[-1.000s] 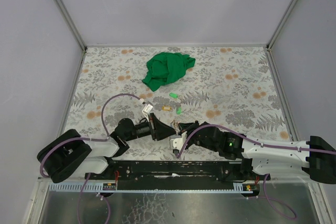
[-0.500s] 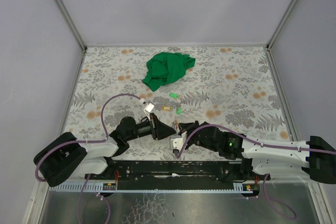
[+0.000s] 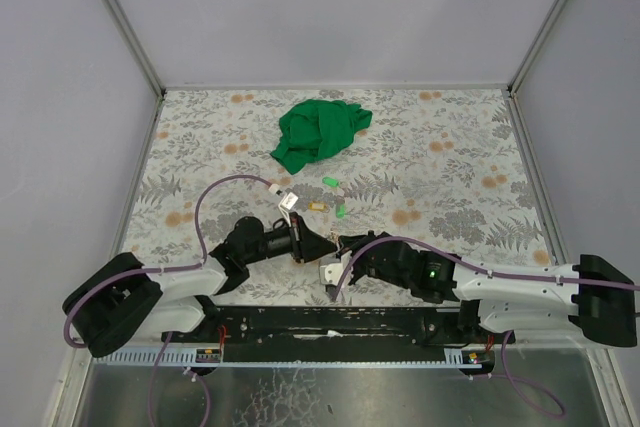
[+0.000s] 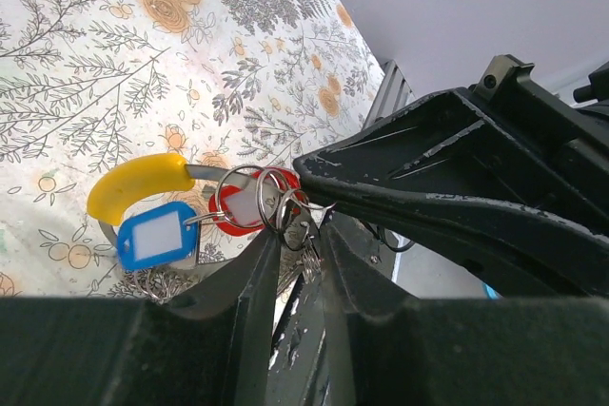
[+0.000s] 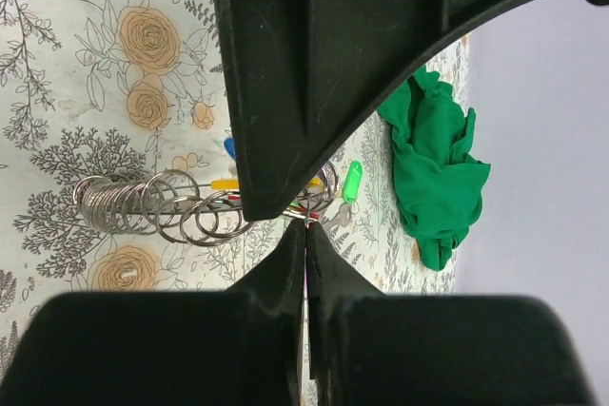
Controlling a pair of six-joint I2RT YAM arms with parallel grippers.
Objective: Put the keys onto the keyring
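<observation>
My left gripper and right gripper meet tip to tip at the near middle of the table. In the left wrist view the left gripper is partly open around the silvery wire keyring. A red-tagged key, a blue tag and a yellow tag hang from it. The right gripper is shut on a thin metal key part at the same bunch. Loose green-tagged keys and an orange one lie beyond on the table.
A crumpled green cloth lies at the back middle, also in the right wrist view. A row of metal rings hangs from the held bunch, above the flowered table cover. Grey walls enclose the table on three sides.
The left gripper has shifted a little forward and right, and the right arm a little left, so the two tips are closer together. The loose keys and cloth have not moved.
</observation>
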